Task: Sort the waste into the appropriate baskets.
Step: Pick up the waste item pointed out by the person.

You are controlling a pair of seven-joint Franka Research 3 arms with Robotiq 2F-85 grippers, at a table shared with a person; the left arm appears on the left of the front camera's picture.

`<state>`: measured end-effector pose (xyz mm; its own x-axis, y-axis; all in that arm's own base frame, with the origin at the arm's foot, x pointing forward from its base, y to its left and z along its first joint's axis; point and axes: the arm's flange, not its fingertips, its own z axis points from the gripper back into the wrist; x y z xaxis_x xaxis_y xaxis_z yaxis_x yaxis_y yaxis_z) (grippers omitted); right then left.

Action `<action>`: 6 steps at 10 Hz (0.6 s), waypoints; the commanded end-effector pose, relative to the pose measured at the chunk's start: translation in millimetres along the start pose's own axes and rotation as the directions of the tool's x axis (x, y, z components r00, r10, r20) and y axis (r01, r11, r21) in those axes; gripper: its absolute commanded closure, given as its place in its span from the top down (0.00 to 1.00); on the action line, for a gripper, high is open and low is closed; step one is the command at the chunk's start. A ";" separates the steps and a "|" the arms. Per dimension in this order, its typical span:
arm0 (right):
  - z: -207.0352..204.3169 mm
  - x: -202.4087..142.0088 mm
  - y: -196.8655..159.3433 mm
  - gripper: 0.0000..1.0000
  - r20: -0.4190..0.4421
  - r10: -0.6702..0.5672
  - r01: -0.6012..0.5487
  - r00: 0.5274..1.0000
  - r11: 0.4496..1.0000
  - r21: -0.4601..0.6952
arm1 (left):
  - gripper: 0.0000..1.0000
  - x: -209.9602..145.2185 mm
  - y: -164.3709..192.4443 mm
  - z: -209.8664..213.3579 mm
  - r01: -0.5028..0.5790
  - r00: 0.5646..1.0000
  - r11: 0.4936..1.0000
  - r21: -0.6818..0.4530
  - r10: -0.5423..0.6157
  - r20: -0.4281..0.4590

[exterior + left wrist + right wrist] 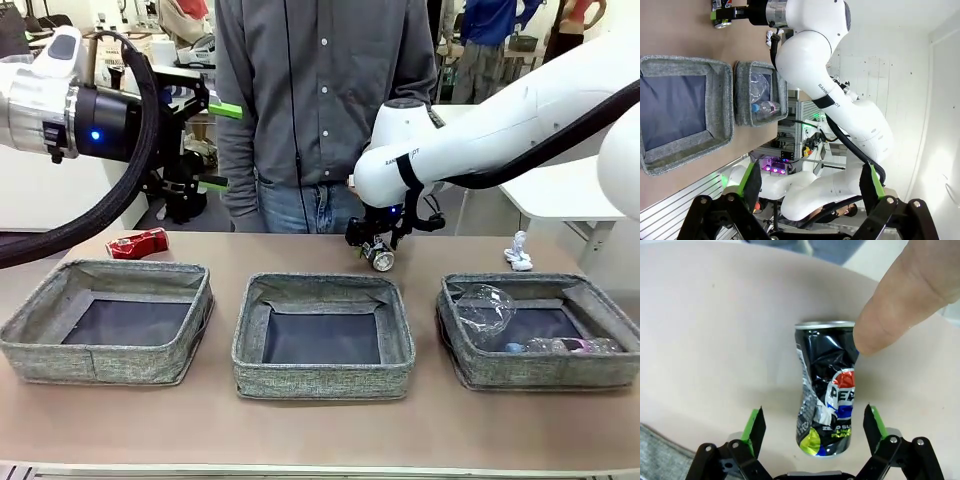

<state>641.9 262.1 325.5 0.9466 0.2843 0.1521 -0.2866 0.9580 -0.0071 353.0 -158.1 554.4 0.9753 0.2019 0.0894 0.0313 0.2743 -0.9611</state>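
Touching the dark can is a fingertip.

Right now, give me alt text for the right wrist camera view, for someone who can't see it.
A crushed dark printed can lies on the tan table between the open green-padded fingers of the right tool, ungripped. A person's fingertip touches the can near its silver end. The corner of a grey basket shows at the lower left.

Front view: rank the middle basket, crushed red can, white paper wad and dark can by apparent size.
1. Middle basket
2. Crushed red can
3. White paper wad and dark can: alike; the can sits partly hidden under the right gripper, so unranked.
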 end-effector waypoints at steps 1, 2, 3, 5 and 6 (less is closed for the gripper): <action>-0.5 -10.0 1.0 1.00 0.023 -0.027 0.027 0.999 1.000 0.011 | 1.00 -2.6 0.0 -0.4 -0.011 1.000 1.000 -0.022 0.011 0.006; -1.3 -10.9 1.6 0.72 0.029 -0.024 0.024 0.999 1.000 -0.006 | 1.00 -2.6 0.0 -0.4 -0.011 1.000 1.000 -0.022 0.011 0.006; -4.6 -10.3 1.5 0.40 0.017 -0.032 0.032 0.999 0.999 -0.008 | 1.00 -2.6 0.0 -0.4 -0.011 1.000 1.000 -0.022 0.011 0.006; -11.5 -8.2 1.6 0.00 -0.004 -0.054 0.054 0.999 0.998 -0.027 | 1.00 -2.6 0.0 -0.4 -0.011 1.000 1.000 -0.022 0.011 0.006; -12.5 -8.0 1.7 0.00 -0.001 -0.054 0.054 0.999 0.998 -0.022 | 1.00 -2.6 0.0 -0.4 -0.011 1.000 1.000 -0.022 0.011 0.006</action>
<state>638.0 261.4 313.7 0.9562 0.2578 0.1388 -0.2588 0.9659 -0.0112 353.0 -158.1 554.4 0.9753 0.2019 0.0894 0.0313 0.2743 -0.9611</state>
